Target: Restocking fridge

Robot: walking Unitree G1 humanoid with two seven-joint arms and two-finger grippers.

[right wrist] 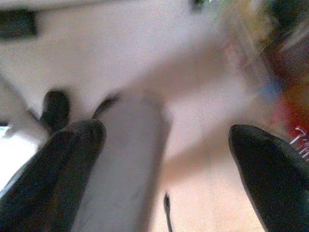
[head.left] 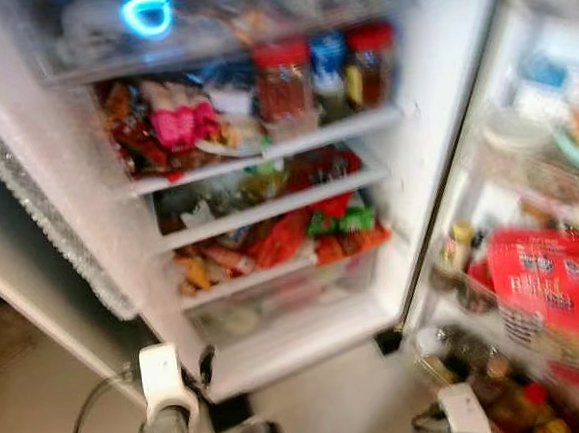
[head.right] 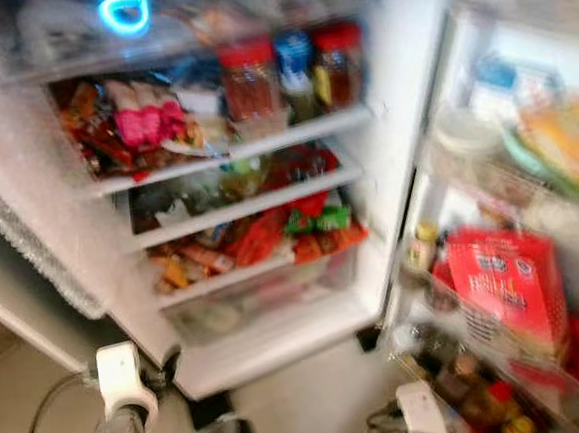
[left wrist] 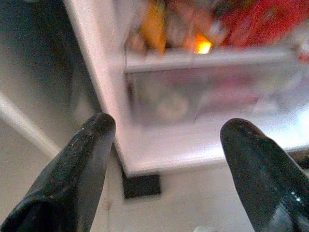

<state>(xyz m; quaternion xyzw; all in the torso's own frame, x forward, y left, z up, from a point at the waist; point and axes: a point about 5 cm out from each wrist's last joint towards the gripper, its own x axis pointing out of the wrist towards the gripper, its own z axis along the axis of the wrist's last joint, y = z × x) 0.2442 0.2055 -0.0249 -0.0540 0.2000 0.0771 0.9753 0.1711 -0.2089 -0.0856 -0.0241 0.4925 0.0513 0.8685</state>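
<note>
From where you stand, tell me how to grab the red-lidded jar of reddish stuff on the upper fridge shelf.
Probably grip the red-lidded jar around its upright body below the lid, coming straight in from the open front. A blue-topped container stands close on its right and packets crowd its left, so side approaches look blocked. Blur hides finer detail.

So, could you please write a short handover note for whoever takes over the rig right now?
Left gripper: open, holding nothing, low in front of the bottom drawer of the fridge.
Right gripper: open, holding nothing, pointing at the floor near the fridge door.
Fridge: open, its shelves crowded with packets and three jars on the upper shelf; a red box sits in the door rack.
Done: door open. Left: no item is in hand yet, so fetch the next one and find a gap. The pictures are blurred.
</note>
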